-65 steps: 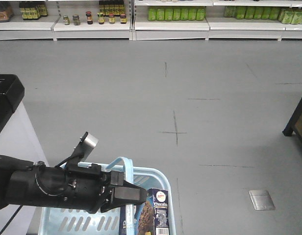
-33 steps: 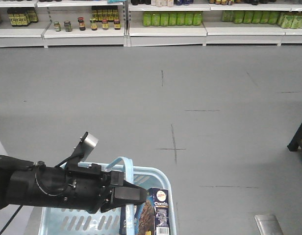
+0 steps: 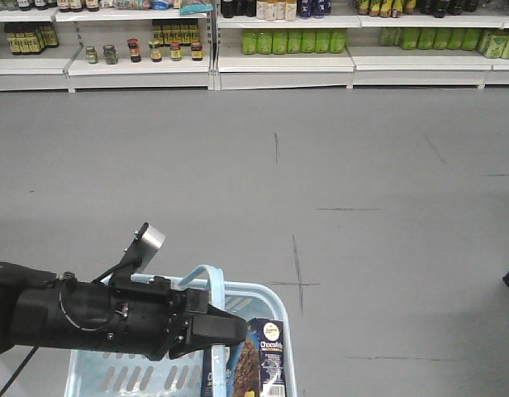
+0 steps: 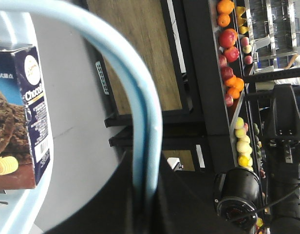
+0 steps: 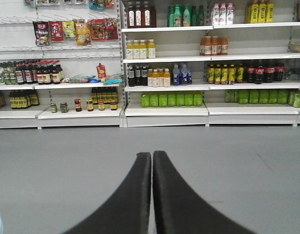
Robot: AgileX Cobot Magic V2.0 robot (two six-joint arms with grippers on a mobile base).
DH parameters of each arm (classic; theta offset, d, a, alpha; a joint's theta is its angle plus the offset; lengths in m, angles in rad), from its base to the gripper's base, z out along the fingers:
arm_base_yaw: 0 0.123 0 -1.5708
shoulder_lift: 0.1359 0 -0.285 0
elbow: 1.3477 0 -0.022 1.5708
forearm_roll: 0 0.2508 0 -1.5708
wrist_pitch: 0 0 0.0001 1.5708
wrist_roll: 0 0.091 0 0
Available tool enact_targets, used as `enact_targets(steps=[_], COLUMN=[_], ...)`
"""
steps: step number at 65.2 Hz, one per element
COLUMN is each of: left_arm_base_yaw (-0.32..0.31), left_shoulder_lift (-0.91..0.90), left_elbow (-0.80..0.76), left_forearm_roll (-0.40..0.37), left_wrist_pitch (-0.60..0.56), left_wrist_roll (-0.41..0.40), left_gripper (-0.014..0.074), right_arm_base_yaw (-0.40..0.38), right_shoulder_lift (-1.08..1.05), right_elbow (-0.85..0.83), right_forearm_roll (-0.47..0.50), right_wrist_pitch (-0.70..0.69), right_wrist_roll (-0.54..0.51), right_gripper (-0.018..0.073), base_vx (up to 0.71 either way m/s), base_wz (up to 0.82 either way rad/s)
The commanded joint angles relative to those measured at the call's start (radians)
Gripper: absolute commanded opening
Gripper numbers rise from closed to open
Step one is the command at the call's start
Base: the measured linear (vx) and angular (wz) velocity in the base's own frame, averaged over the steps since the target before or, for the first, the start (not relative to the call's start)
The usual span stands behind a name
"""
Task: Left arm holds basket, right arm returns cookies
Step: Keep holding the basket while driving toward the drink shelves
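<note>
Cookies box (image 3: 269, 364) upright inside right side of light blue basket (image 3: 254, 289), left gripper (image 3: 220, 329) clenched on basket's hoop handle (image 4: 150, 112), right gripper (image 5: 151, 156) pressed together on nothing, grey floor (image 3: 362, 165), stocked shelves (image 3: 279, 58) far.

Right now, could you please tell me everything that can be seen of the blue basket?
The basket looks like light blue plastic, with a smooth rim and slanted slots in one wall. Its curved hoop handle stands up, and the left pincer is shut on it. A dark cookie box stands upright inside, close to one side wall. Only the upper part of the basket shows, at the lower edge of the front view. Its bottom is out of frame.
</note>
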Motion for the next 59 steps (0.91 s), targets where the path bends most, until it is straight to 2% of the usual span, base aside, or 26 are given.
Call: enact_targets(steps=[1, 59], left_arm_base_yaw=[-0.004, -0.004], left_shoulder_lift=[-0.046, -0.046], left_elbow=[-0.024, -0.024], left_forearm_roll=[-0.096, -0.096], left_wrist_pitch=[0.066, 0.066], left_wrist_roll=[0.012, 0.012], left_gripper=[-0.0008, -0.0008], right_arm_base_yaw=[0.001, 0.001], right_shoulder_lift=[-0.011, -0.011], right_elbow=[0.000, 0.000], right_forearm_roll=[-0.009, -0.009], right_wrist_pitch=[-0.075, -0.075], right_wrist_roll=[-0.001, -0.001], right_gripper=[-0.0008, -0.0008], base_vx=[0.33, 0.32], base_wz=[-0.01, -0.01])
